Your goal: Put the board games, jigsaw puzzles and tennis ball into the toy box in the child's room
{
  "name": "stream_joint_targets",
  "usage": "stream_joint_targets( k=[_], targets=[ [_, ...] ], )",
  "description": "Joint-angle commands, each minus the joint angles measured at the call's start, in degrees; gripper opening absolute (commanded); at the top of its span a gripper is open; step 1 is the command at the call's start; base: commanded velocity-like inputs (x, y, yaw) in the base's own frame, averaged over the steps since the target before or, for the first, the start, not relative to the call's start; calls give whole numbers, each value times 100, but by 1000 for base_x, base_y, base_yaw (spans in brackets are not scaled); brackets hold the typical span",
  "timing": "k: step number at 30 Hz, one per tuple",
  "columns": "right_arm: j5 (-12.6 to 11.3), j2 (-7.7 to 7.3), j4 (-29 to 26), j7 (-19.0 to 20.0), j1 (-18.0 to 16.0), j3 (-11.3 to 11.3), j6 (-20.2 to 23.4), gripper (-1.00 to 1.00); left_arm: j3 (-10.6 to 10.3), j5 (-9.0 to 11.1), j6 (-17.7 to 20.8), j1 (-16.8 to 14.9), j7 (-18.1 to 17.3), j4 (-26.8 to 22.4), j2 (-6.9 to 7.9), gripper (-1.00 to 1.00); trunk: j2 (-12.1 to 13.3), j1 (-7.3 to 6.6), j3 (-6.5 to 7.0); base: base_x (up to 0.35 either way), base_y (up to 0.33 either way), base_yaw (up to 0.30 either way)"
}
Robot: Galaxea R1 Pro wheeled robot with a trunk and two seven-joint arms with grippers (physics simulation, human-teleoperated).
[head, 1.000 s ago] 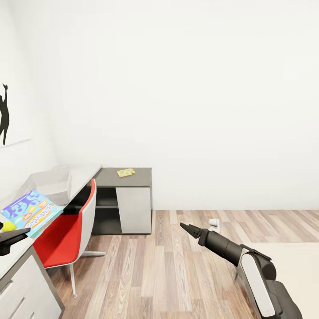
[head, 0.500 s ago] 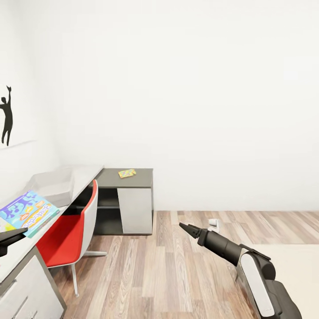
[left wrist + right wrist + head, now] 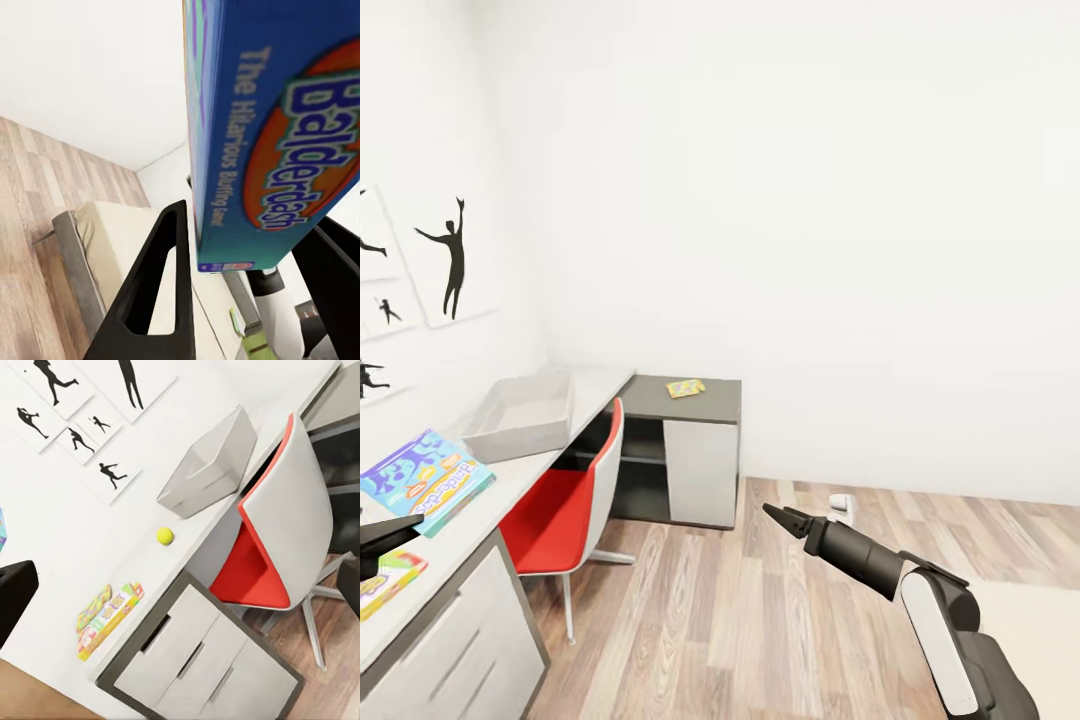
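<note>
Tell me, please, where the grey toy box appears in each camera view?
Head view: toy box on the desk, past the red chair.
Right wrist view: toy box on the desk, beyond the tennis ball, beside the red chair.
Left wrist view: Balderdash box up close.
Shared landmark: red chair.

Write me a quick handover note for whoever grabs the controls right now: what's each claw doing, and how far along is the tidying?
Left claw: shut on the Balderdash board game, held over the desk.
Right claw: open, holding nothing, out over the floor.
Toy box: on the desk's light part, looks empty.
Tennis ball: on the desk beside the box.
Jigsaw puzzle: on the dark part; second jigsaw and a small game box at the near end.
Done: one game picked up.
Left: all toys to box.
</note>
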Motion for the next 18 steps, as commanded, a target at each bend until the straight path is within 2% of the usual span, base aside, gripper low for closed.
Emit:
stream_joint_targets(
  k=[1, 4, 14, 18],
  targets=[
    [-20, -1, -3, 7, -4, -7, 34, 100, -4, 1, 59, -7, -24, 1, -2, -100, -8, 2, -11, 47, 0, 180],
    [-20, -4, -7, 17, -4, -7, 27, 100, -1, 5, 59, -7, -24, 1, -9, -100, -8, 2, -12, 195, 0, 74],
    [-20, 0, -6, 20, -4, -10, -75, 100, 0, 0, 59, -7, -24, 9, -12, -100, -8, 2, -12, 325, 0, 9],
    [-20, 4, -10, 16, -4, -2, -77, 100, 4, -2, 59, -7, -24, 10, -21, -100, -8, 2, -12, 330, 0, 187]
  ],
)
